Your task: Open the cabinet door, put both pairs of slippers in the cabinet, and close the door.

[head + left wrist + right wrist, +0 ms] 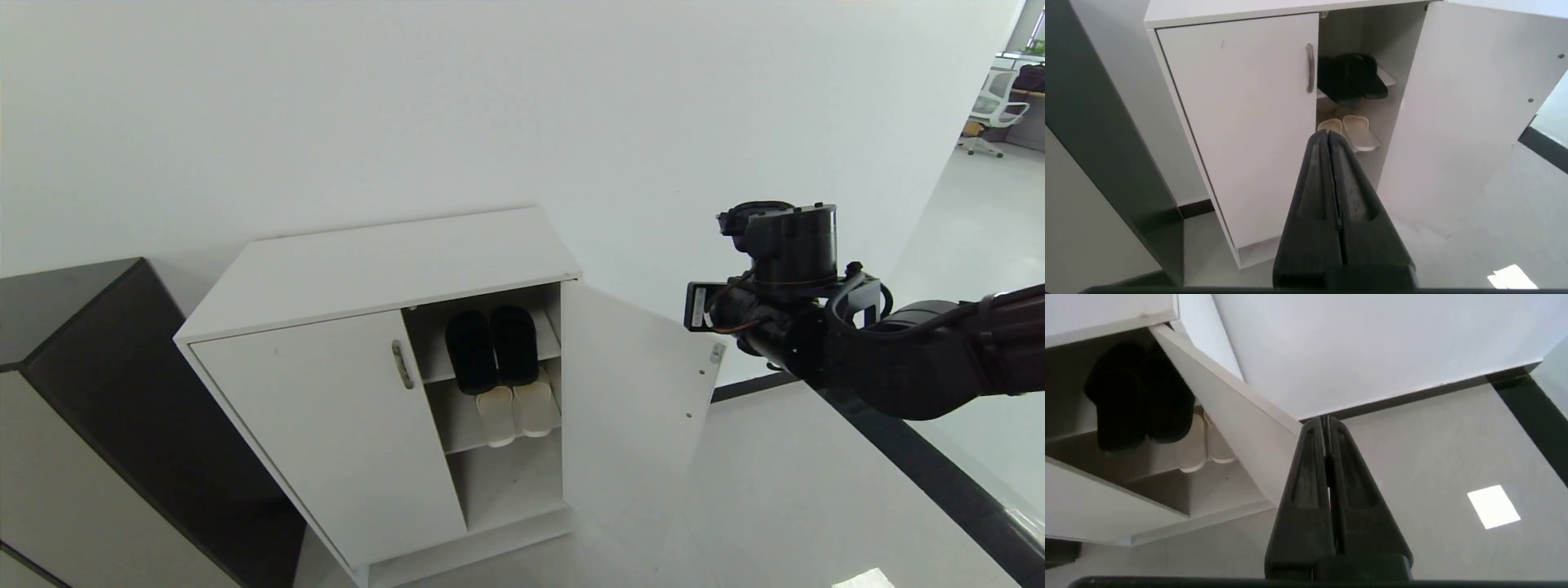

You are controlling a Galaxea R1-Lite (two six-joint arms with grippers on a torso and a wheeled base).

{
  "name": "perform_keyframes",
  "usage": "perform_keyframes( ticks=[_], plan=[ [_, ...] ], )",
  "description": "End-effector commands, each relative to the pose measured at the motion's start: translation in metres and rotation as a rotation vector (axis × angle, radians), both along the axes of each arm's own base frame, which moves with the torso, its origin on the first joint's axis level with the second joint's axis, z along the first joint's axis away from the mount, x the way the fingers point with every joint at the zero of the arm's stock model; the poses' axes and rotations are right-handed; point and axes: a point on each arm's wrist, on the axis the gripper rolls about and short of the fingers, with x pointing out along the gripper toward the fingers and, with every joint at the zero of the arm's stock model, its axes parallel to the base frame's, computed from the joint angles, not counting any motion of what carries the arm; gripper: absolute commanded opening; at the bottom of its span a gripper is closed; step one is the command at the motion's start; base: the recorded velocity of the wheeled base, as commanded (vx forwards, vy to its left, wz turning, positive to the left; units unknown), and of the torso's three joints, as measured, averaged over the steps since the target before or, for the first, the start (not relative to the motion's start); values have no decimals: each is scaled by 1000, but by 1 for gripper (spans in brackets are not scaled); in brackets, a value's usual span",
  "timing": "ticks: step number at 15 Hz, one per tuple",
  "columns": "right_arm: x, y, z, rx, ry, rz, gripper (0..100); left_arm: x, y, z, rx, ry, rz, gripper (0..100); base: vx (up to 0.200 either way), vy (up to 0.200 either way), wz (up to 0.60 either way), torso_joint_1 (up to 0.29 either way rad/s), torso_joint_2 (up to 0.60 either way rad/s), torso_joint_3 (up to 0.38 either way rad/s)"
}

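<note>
The white cabinet [384, 269] stands against the wall with its left door [326, 425] closed and its right door [629, 384] swung open. Inside, a black pair of slippers [492, 347] lies on the upper shelf and a pale pair [516, 412] on the shelf below. My right arm's wrist [775, 310] hovers just beyond the open door's outer edge. The right gripper [1327, 425] is shut and holds nothing, with the door [1233, 416] and both pairs ahead of it. My left gripper [1327, 135] is also shut and holds nothing, facing the cabinet front near the pale slippers [1349, 131].
A dark low cabinet [98, 392] stands close on the left of the white one. A black strip [939, 465] runs along the floor on the right. Grey floor lies open in front of the cabinet. An office chair [996, 102] stands far off at the right.
</note>
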Motion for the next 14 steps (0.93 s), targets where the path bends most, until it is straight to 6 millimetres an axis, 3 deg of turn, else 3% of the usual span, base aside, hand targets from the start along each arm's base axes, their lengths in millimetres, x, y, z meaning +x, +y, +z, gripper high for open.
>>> perform_keyframes(
  ticks=[1, 7, 14],
  plan=[
    [16, -2, -13, -6, 24, -26, 0, 0, 0, 0, 0, 0, 0, 0, 0, 0, 0, 0, 0, 0],
    [37, -7, -34, -9, 66, -41, 0, 0, 0, 0, 0, 1, 0, 0, 0, 0, 0, 0, 0, 0],
    [43, -6, -45, -16, 79, -44, 0, 0, 0, 0, -2, 0, 0, 0, 0, 0, 0, 0, 0, 0]
  ],
)
